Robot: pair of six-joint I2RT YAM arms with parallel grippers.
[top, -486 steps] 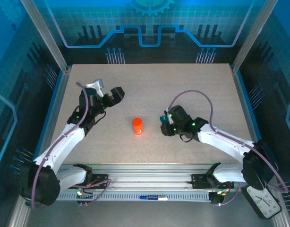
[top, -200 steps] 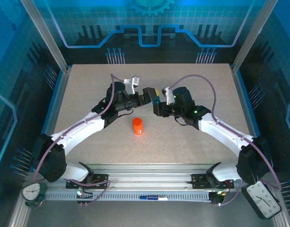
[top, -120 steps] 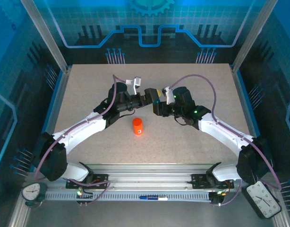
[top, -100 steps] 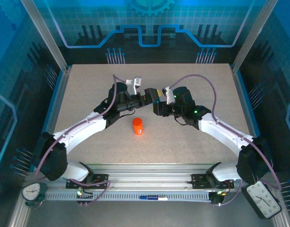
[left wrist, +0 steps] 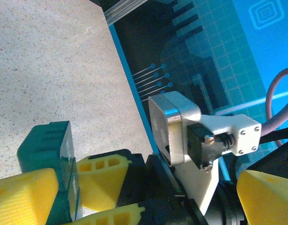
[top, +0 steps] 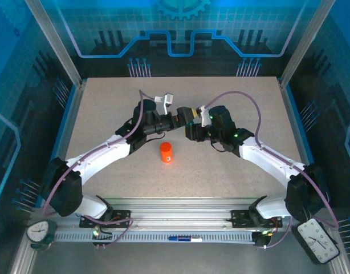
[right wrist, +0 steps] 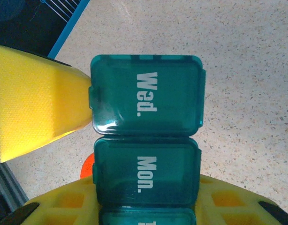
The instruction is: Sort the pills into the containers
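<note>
I had both arms reaching in, forearms angled toward each other so the two wrists met nose to nose. The left arm [top: 101,154] ran out long and high, and the right arm [top: 266,162] mirrored it. My right gripper [top: 189,127] was clamped on the containers [right wrist: 146,117], its yellow fingers [right wrist: 64,206] pinching the strip at the end nearest its palm. My left gripper [top: 182,116] stood wide open just ahead of the right one's fingertips. One pad [right wrist: 36,112] lay right against the side of the strip's outermost cell, and the other finger [left wrist: 266,197] stood well apart from it.
</note>
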